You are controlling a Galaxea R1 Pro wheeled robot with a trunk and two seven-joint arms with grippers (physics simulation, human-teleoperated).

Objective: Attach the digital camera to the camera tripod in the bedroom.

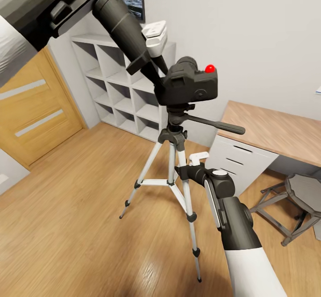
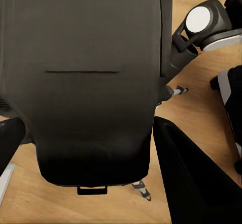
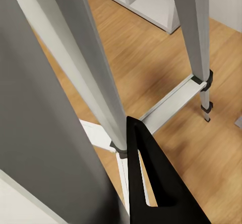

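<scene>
My head view looks from above, forward and down, over both arms onto camera tripod [image 1: 176, 163] on wood floor [image 1: 67, 239]; white cube shelf [image 1: 120, 92] and desk [image 1: 276, 129] behind. My left wrist view sits very near above digital camera [image 2: 93, 82], facing straight down to floor. My right wrist view is very close among tripod legs, facing down and outward. All three share tripod and floor.

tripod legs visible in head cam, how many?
3. On the camera tripod: one leg splays toward the door side, one comes toward the robot, one stands behind them, its lower part hidden.
</scene>
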